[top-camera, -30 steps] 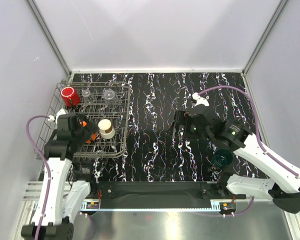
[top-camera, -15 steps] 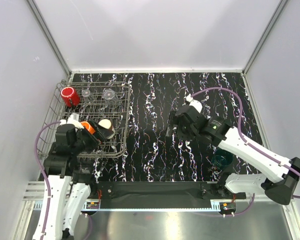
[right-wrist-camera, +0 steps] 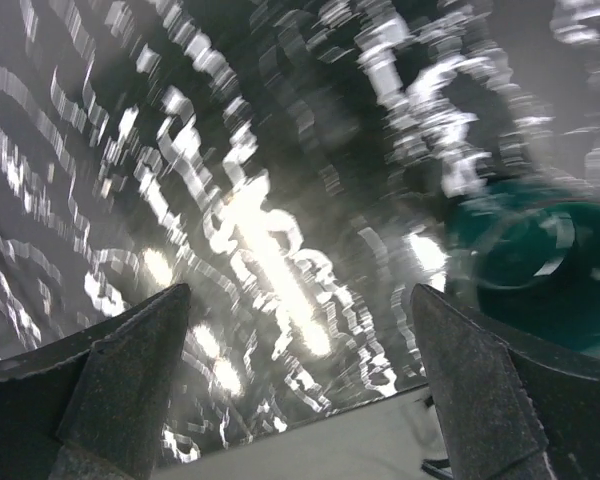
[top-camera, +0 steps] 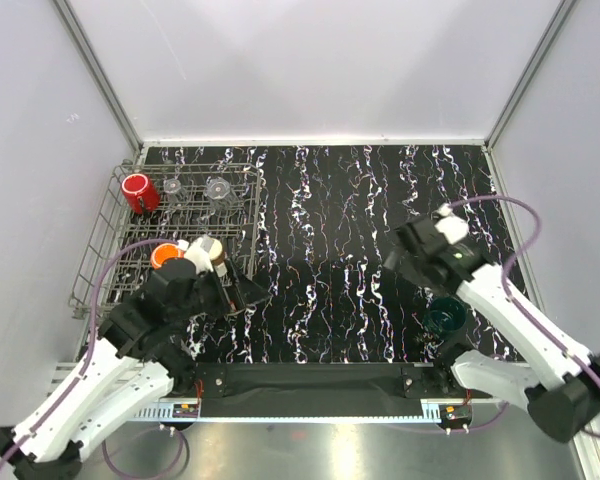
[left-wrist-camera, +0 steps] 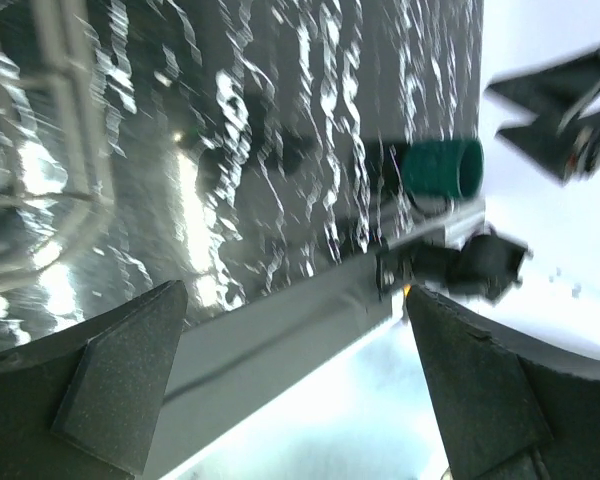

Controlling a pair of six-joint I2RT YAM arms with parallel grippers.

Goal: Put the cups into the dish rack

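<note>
The grey wire dish rack (top-camera: 98, 262) stands at the left. It holds a red cup (top-camera: 137, 190), two clear cups (top-camera: 173, 187) (top-camera: 218, 188), an orange cup (top-camera: 164, 255) and a cream cup (top-camera: 209, 251). The dark green cup (top-camera: 446, 317) sits on the table at the near right. It also shows in the left wrist view (left-wrist-camera: 440, 168) and, blurred, in the right wrist view (right-wrist-camera: 530, 262). My left gripper (top-camera: 240, 292) (left-wrist-camera: 295, 300) is open and empty, just off the rack's near right corner. My right gripper (top-camera: 408, 262) (right-wrist-camera: 300, 295) is open and empty over the table, up and left of the green cup.
The black marbled table (top-camera: 320, 220) is walled in white at the back and both sides. A black and silver base rail (top-camera: 310, 385) runs along the near edge. A corner of the rack's wire (left-wrist-camera: 40, 160) shows in the left wrist view.
My left gripper let go of the orange cup, which now stands in the rack, and swung right out of the rack. My right gripper moved right, toward the green cup.
</note>
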